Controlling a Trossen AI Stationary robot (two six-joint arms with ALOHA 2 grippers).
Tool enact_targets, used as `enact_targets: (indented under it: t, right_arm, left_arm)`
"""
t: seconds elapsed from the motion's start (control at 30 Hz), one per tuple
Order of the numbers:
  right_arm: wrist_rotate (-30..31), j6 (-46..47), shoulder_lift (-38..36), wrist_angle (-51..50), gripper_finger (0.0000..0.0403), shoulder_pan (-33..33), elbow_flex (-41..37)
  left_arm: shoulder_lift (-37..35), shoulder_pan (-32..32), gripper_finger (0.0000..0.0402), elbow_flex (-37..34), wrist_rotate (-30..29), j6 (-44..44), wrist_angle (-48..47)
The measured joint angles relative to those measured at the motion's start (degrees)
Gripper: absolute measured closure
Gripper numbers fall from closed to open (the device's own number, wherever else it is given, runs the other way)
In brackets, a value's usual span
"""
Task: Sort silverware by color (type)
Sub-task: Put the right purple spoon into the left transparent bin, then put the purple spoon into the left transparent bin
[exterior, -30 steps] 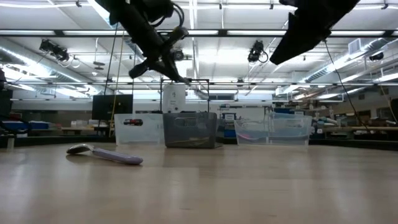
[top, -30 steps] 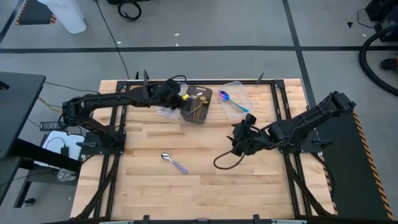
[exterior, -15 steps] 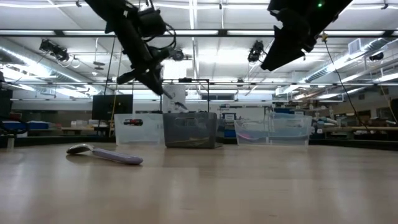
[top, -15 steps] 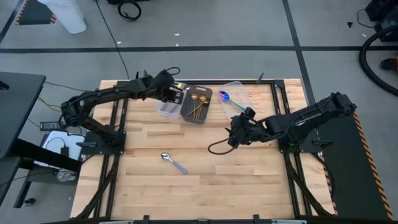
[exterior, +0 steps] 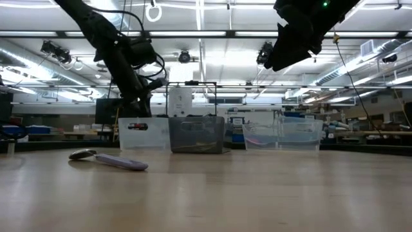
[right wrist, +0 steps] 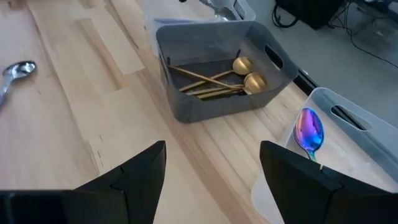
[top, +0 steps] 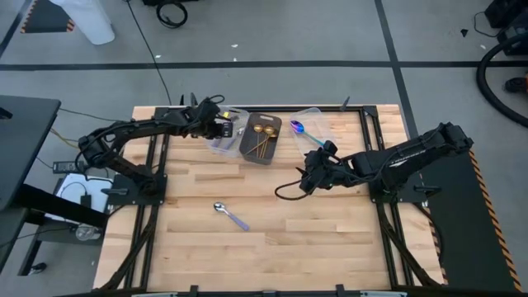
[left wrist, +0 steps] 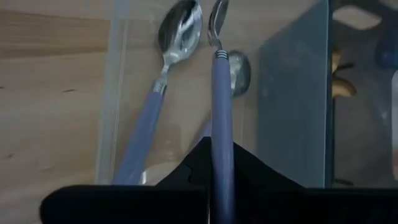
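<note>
Lavender-handled spoon (left wrist: pixel 222 112) clamped in left gripper's (top: pixel 221 128) fingers, bowl leading, over clear bin (left wrist: pixel 112 81), right gripper's (right wrist: pixel 211 171) fingers wide

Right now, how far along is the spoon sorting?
Done: gold spoons lie in the dark bin, an iridescent spoon in the right clear bin, lavender-handled spoons in the left clear bin.
In hand: the left gripper holds a lavender spoon over that bin.
Left: one lavender-handled spoon on the table. The right gripper hangs open and empty.
</note>
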Motion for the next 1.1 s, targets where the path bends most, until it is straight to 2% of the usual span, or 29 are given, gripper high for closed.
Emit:
enact_targets:
  t: [0.17,0.27,0.43,0.53,0.7,0.87,0.97,1.1]
  right_arm:
    - [-1.1,-4.1,0.0,3.6,0.0134,-1.9,0.0]
    - [-7.4,-5.9,0.0,6.2,0.0134,-3.7,0.1]
    - [-14.9,5.2,-0.1,6.4,0.014,-5.5,1.4]
    - [-17.9,9.9,-0.2,6.3,0.0149,-5.5,2.4]
    - [-23.7,10.5,-0.2,6.3,0.0164,-3.7,3.1]
    - [-24.1,10.3,-0.2,6.2,0.0174,-1.1,3.1]
    - [-24.8,8.5,-0.2,6.3,0.0179,0.7,3.0]
    - [-25.6,4.7,-0.2,6.3,0.0185,2.9,3.1]
  left_arm:
    - [0.0,-1.0,0.0356,-0.6,-0.3,2.5,1.8]
    - [0.0,-2.0,0.0354,-0.6,-2.5,6.1,2.2]
    - [0.0,-2.4,0.0351,-0.6,-3.4,13.7,6.8]
    - [0.0,-2.3,0.0345,0.2,-2.3,14.5,7.1]
    - [0.0,-1.8,0.0303,2.2,-2.3,14.0,5.2]
    - [0.0,-2.9,0.0244,5.6,-2.8,12.5,-0.6]
    - [-0.1,-4.6,0.0223,8.4,-8.4,12.3,-4.8]
    - [-0.2,-6.6,0.0219,12.9,-17.3,7.0,-13.8]
